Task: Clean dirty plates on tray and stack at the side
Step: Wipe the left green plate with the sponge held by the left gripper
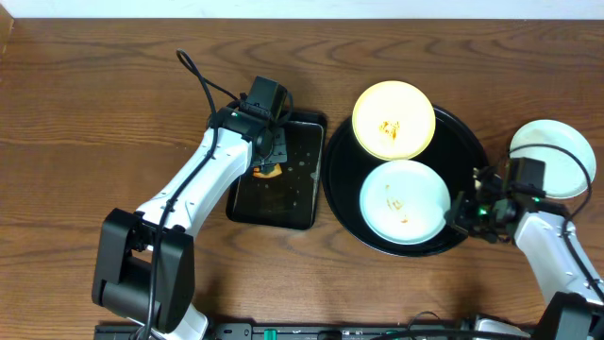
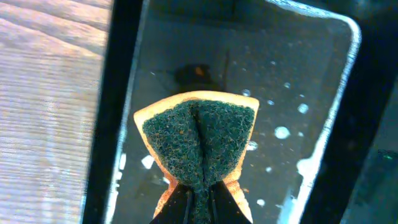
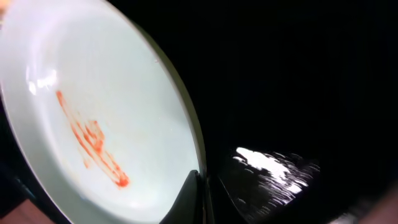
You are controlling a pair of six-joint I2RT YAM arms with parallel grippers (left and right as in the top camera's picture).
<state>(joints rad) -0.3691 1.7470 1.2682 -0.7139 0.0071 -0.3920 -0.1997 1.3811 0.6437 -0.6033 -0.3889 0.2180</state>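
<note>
The round black tray [image 1: 337, 194] holds a pale yellow plate [image 1: 394, 119] with an orange smear and a mint-green plate [image 1: 405, 201] with a smear. A second mint-green plate [image 1: 555, 157] lies on the table right of the tray. My right gripper [image 1: 461, 212] is shut on the rim of the smeared mint-green plate [image 3: 93, 118], one finger on top and one beneath [image 3: 202, 193]. My left gripper [image 1: 269, 161] is shut on a folded green-and-orange sponge [image 2: 199, 140] over the rectangular tray.
A rectangular black tray [image 1: 283, 203] with water drops [image 2: 292, 124] sits left of the round tray. Brown wood table [image 1: 85, 113] surrounds everything. Cables run along the left arm.
</note>
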